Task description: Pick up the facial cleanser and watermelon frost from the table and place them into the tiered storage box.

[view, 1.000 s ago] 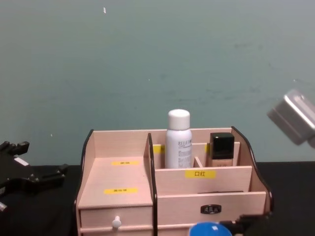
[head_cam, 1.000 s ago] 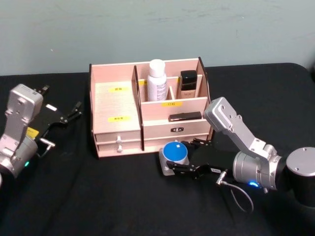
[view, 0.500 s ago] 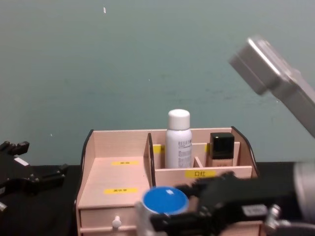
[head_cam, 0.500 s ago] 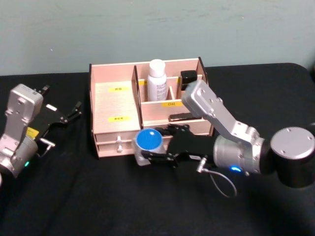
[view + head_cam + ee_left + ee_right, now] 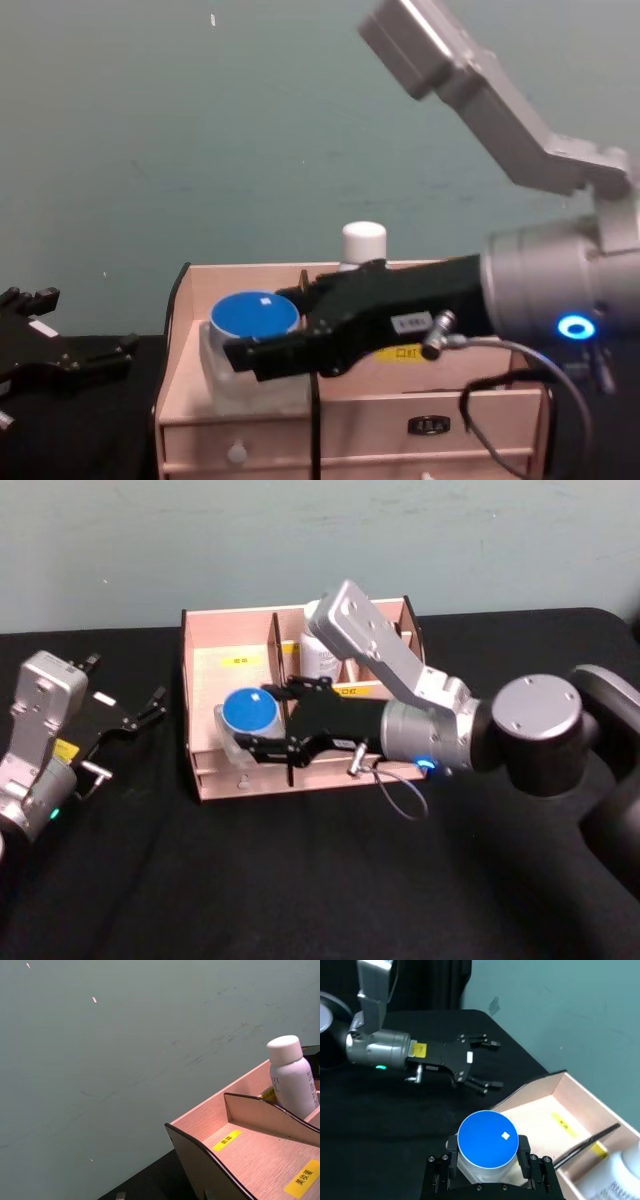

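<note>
The blue-lidded jar [image 5: 250, 712] is clamped between the fingers of the right gripper [image 5: 262, 720], upright, lid up. I see it held over the left section of the tiered storage box [image 5: 200, 680], near that section's front edge; I cannot tell whether it touches the wood. A white bottle [image 5: 292, 1077] stands in a rear compartment. The left gripper [image 5: 487, 1064] is held above the black table [image 5: 300, 880], left of the box, fingers apart, holding nothing.
</note>
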Controlling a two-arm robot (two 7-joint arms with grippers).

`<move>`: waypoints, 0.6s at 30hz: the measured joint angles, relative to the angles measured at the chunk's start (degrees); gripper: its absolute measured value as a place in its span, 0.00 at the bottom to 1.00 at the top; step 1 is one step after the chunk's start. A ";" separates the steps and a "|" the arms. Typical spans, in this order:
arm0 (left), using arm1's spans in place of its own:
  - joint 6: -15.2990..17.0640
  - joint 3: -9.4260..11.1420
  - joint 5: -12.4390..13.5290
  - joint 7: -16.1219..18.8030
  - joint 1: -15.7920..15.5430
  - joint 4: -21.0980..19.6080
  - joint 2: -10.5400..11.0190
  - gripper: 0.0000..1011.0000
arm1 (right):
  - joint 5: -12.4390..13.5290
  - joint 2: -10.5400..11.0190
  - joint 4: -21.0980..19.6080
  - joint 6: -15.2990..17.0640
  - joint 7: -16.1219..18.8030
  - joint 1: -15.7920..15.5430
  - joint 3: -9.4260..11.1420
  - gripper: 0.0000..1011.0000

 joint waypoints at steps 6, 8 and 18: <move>0.00 0.00 0.00 0.00 0.00 0.00 0.00 1.00 | -0.30 -2.27 4.37 -0.68 -0.13 3.06 -0.81 0.71; 0.00 0.00 0.00 0.00 0.00 0.00 0.00 1.00 | -0.32 -2.77 5.48 -0.78 -0.28 3.60 -0.86 0.71; 0.00 0.00 0.00 0.00 0.00 0.00 0.00 1.00 | -1.30 -5.27 10.70 -1.30 -1.14 6.41 -1.50 0.71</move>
